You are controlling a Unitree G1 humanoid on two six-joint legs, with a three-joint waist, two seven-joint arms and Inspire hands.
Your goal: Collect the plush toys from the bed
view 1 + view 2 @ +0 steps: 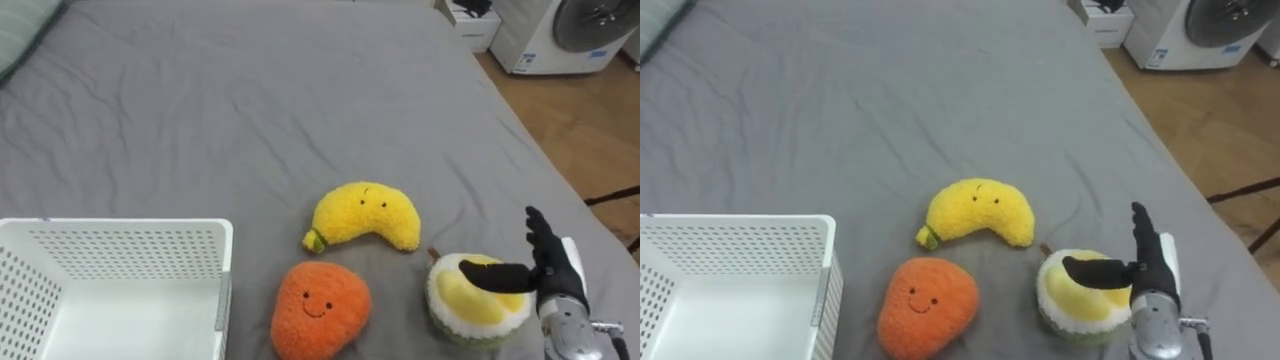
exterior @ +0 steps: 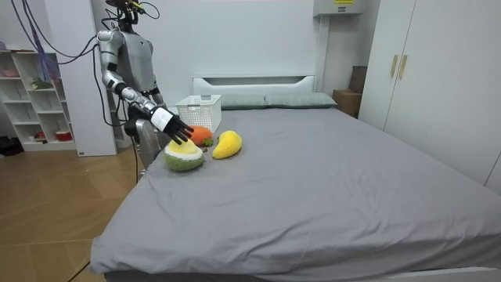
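Plush toys, three in all, lie on the grey bed (image 1: 300, 100), and none is in the basket (image 1: 130, 235) yet. The right hand (image 1: 555, 275) stands at the far right of the group, palm turned toward the round toy (image 1: 470, 305). Its fingers (image 1: 540, 235) are straight and point up and away from the robot. The thumb (image 1: 495, 275) reaches sideways over the toy's yellow top, so the hand is wide and holds nothing. Whether the thumb rests on the plush or hangs just above it cannot be told.

The round toy sits directly to the left of the fingers, under the thumb. The banana (image 1: 365, 212) lies further left of them and a little beyond, and the orange toy (image 1: 320, 305) is left again and nearer the robot. The white basket is well to the left of everything, past the orange toy, and its inside looks bare. In the room view the robot stands at the side of the bed with this arm stretched out over the toys.

The step in hand looks like the first pick, with the hand set to take the round toy. The next move calls for the fingers to come down over the far side and curl in against the thumb. The toy is wide and soft, so the grip needs to close deep before the lift and the carry left to the basket.
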